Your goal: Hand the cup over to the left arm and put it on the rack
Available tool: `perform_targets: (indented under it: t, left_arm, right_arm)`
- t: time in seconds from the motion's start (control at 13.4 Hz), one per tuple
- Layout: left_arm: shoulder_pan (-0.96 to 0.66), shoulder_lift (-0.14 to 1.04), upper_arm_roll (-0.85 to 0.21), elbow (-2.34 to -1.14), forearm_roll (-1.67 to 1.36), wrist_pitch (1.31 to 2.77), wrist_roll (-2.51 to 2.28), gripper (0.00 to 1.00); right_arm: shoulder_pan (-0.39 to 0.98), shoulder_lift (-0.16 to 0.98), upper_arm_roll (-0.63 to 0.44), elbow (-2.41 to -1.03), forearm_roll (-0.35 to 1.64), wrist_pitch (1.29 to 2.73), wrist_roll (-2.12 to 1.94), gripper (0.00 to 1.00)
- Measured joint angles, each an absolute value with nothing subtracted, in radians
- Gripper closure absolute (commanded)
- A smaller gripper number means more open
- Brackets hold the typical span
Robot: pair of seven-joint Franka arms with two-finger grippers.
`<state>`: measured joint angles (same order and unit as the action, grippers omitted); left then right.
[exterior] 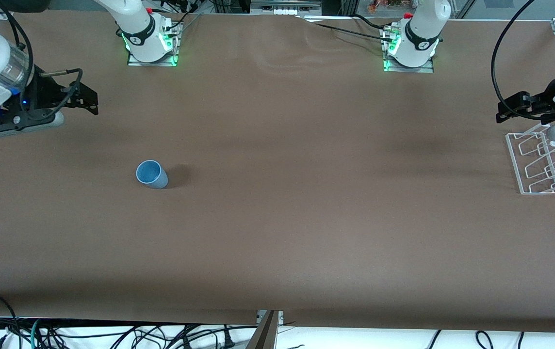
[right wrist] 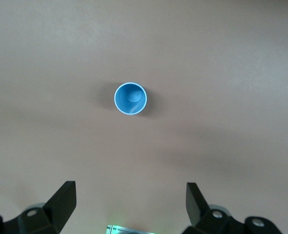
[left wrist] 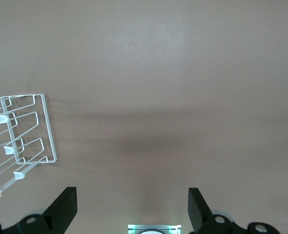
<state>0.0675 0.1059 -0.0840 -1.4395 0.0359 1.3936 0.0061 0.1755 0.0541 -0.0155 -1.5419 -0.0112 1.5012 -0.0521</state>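
Toward the right arm's end of the table, the cup [exterior: 152, 174] stands upright, at six o'clock from the right base. Right gripper [exterior: 86, 99] hangs spread wide, empty; it should descend centred, squeezing mid-wall. Left gripper [exterior: 513, 107] waits gaping, empty, by the rack [exterior: 534, 165].

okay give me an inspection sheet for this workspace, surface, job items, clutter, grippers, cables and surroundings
Surface: brown table, faint creases near the arm bases.
Cup: light-blue cup stands upright, mouth up, alone toward the right arm's end.
Rack: white wire rack with white-tipped pegs and a wooden dowel, at the left arm's end, nothing on it.
Clutter: nothing seen.
Left gripper: fingers open, holding nothing, up beside the rack.
Right gripper: fingers open, holding nothing, over bare table; the cup shows ahead in its wrist view.
Cables: black cable loops to the left arm; a tangle lies below the table edge nearest the front camera.
Surroundings: green lights at both arm bases.
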Motion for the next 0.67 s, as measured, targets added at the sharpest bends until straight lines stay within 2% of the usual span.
perform_targets:
  t: [0.67]
  left_arm:
    - [0.068, 0.106, -0.084, -1.440, 0.036, 1.394, 0.006, 0.00]
  right_arm:
    - [0.169, 0.060, -0.017, -1.537, -0.016, 1.495, -0.052, 0.01]
